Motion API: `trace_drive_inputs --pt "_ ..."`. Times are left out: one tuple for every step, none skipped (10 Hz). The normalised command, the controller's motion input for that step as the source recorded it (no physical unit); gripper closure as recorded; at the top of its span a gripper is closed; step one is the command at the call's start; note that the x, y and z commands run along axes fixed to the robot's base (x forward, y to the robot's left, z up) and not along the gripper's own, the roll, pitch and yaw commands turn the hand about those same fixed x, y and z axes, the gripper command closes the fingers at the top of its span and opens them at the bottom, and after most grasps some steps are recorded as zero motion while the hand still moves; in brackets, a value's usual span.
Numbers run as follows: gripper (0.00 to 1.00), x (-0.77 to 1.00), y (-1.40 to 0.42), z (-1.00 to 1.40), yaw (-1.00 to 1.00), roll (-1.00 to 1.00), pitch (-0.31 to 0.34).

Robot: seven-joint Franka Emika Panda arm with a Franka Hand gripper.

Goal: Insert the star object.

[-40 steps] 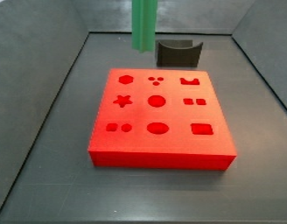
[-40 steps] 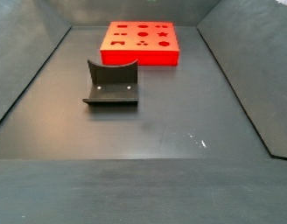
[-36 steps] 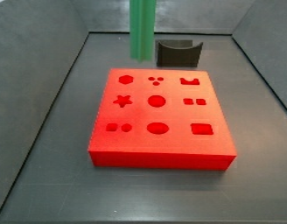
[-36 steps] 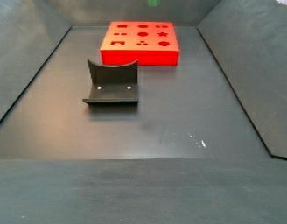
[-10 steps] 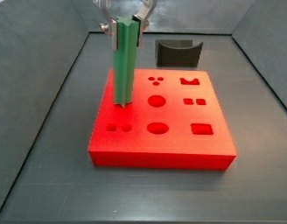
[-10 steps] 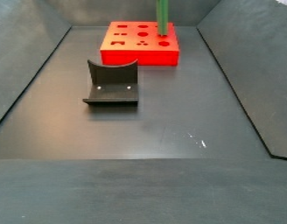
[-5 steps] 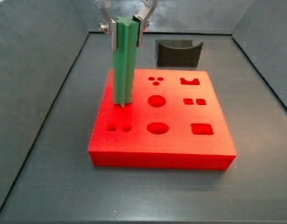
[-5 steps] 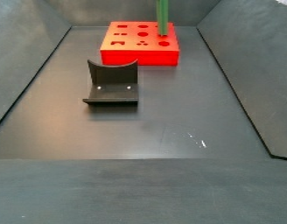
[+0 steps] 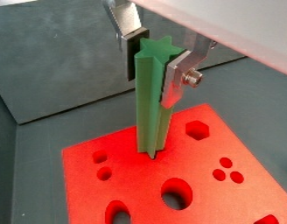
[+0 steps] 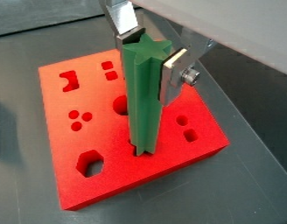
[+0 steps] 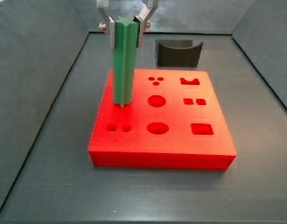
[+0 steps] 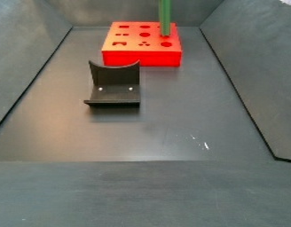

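The star object (image 11: 122, 66) is a long bright green ridged rod, held upright. My gripper (image 11: 125, 24) is shut on its upper end. Its lower end stands on the star-shaped hole of the red block (image 11: 170, 131). In both wrist views the silver fingers clamp the rod's star-profile top (image 9: 154, 50) (image 10: 143, 48) and the rod's foot meets the red block (image 9: 240, 201) (image 10: 64, 140). In a side view only the rod (image 12: 165, 19) shows above the red block (image 12: 141, 55); the gripper is out of frame there.
A dark grey curved block (image 11: 178, 52) stands behind the red block, and shows nearer the camera in a side view (image 12: 114, 84). Dark walls enclose the grey floor on all sides.
Four seconds ago the rod hung high. It has come down onto the red block. Over the last second nothing visibly moves.
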Motion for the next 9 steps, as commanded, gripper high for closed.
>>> trace_drive_inputs --pt "1.0 0.08 0.0 -0.1 -0.04 -0.02 -0.014" --pt "1.0 0.13 0.0 -0.1 -0.07 -0.03 -0.014" --pt "1.0 0.17 0.0 -0.05 -0.21 -0.02 0.0" --pt "1.0 0.11 0.01 -0.03 -0.21 0.0 0.0" --pt "1.0 0.09 0.0 -0.03 -0.22 0.0 0.0" --pt "1.0 0.06 0.0 -0.01 -0.21 0.0 0.0" --pt "1.0 0.05 0.0 -0.04 -0.19 -0.02 0.0" --pt "1.0 0.0 0.0 -0.1 -0.29 -0.08 -0.037" --pt "1.0 0.0 0.0 -0.09 -0.25 -0.06 -0.034"
